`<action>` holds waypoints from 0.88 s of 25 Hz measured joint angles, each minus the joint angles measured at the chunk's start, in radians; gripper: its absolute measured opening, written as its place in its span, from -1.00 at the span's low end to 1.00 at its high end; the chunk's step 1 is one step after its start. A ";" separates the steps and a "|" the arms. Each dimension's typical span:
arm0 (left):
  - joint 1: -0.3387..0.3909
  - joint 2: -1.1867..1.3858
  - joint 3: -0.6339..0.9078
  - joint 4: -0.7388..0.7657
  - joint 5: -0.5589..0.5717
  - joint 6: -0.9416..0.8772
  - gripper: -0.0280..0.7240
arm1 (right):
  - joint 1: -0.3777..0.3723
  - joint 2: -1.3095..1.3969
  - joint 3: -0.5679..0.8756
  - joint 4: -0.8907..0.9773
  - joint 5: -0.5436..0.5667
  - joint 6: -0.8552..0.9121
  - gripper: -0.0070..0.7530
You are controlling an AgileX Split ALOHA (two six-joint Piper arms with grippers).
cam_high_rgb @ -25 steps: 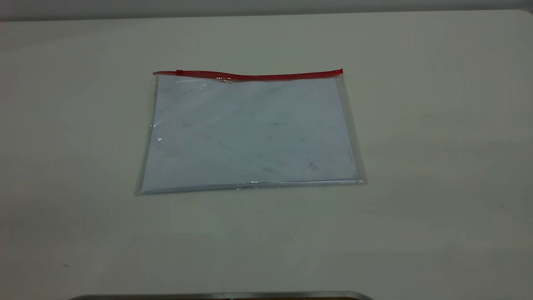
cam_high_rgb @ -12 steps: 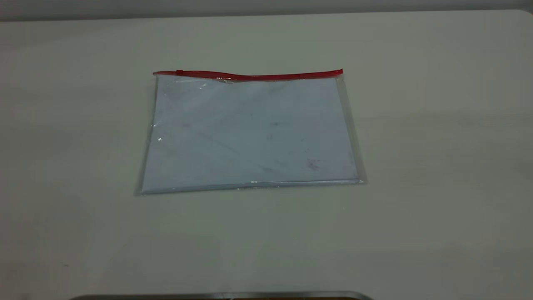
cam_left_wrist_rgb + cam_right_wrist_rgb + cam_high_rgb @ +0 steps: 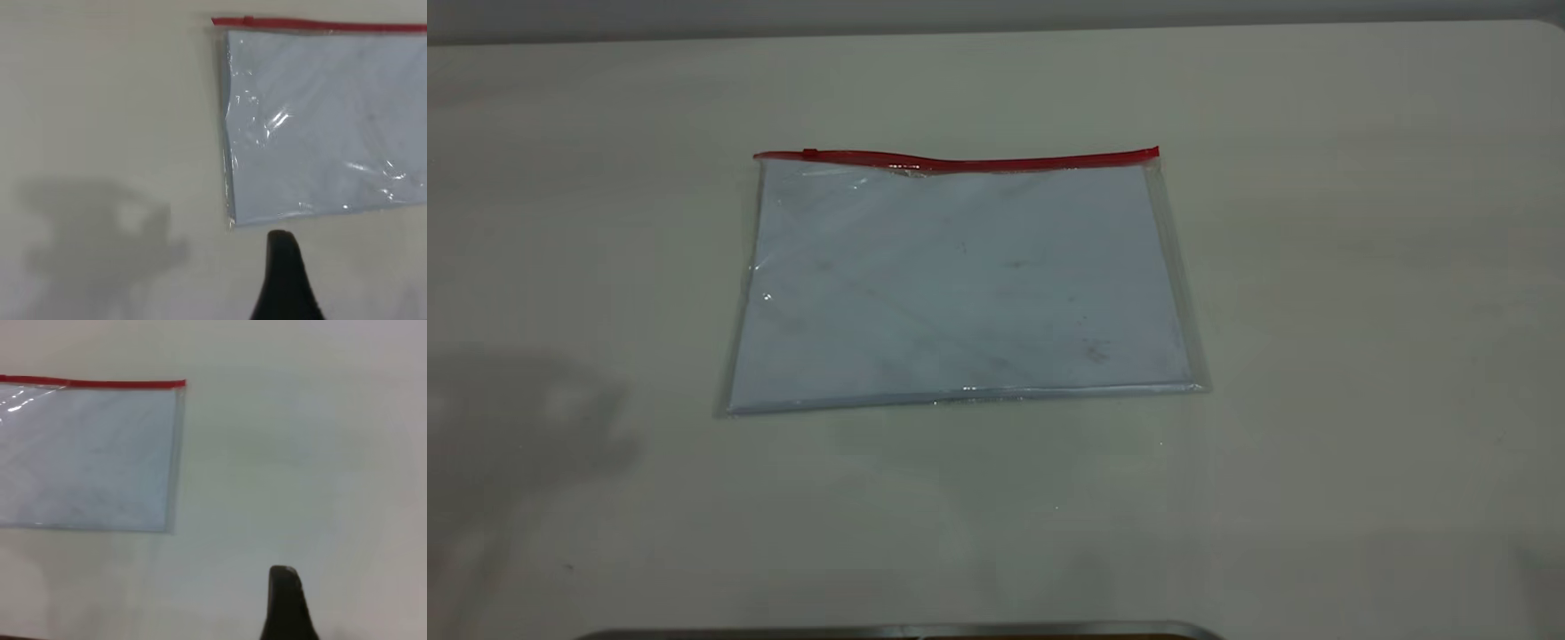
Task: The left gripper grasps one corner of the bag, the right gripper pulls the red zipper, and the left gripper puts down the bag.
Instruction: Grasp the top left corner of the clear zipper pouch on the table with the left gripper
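The bag [image 3: 960, 284] lies flat on the table, clear plastic with white paper inside. The red zipper [image 3: 960, 162] runs along its far long edge, with the small slider tab [image 3: 809, 154] near the left end. Neither gripper shows in the exterior view. In the left wrist view a black part of my left gripper [image 3: 283, 273] shows just off the bag's [image 3: 320, 120] near left corner, apart from it; the zipper [image 3: 320, 25] lies at the far edge. In the right wrist view a black part of my right gripper [image 3: 285, 603] is off the bag's [image 3: 87, 453] right side, well clear of it.
The pale table [image 3: 1360, 311] is bare around the bag. A dark metal edge [image 3: 898, 631] runs along the front of the exterior view. An arm's shadow [image 3: 525, 418] lies on the table left of the bag.
A dark shadow has spread onto the table at the left of the exterior view. The bag has not moved.
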 joint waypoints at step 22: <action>0.140 0.814 -0.492 -0.365 0.117 0.579 0.62 | 0.000 0.666 -0.020 0.033 -0.451 -0.134 0.49</action>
